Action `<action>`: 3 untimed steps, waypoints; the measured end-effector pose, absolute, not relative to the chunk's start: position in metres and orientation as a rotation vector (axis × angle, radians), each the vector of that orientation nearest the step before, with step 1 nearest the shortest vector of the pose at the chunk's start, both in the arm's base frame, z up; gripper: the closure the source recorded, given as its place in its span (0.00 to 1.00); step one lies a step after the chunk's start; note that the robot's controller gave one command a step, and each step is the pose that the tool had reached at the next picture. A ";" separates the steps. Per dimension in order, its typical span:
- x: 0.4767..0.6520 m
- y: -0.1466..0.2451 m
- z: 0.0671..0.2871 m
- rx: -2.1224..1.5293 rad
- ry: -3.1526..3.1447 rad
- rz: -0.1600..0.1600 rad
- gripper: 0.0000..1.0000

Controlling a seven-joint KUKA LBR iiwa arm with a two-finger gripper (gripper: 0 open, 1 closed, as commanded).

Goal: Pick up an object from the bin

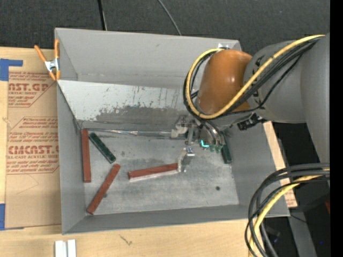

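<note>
Looking down on gripper [186, 162], low at right end of flat reddish-brown stick [153, 172], mid-floor of grey metal bin [134, 63]. Claw released or clenched: cannot tell. Best to centre on stick end, grip across narrow width, lift straight. Floor flat, scuffed bare metal. Ample room: upright-lying brown stick [86, 155], diagonal brown stick [103, 189], dark green stick [102, 147] well apart left; short green piece [226, 154] near wrist.

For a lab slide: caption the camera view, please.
Gripper at the right end of a reddish-brown stick in the grey bin; two more sticks and a green bar lie left.
</note>
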State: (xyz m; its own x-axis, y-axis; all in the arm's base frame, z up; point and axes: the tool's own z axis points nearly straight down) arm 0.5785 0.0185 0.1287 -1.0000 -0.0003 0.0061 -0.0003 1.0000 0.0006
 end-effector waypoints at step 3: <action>0.560 0.040 0.078 0.080 -3.159 -0.003 1.00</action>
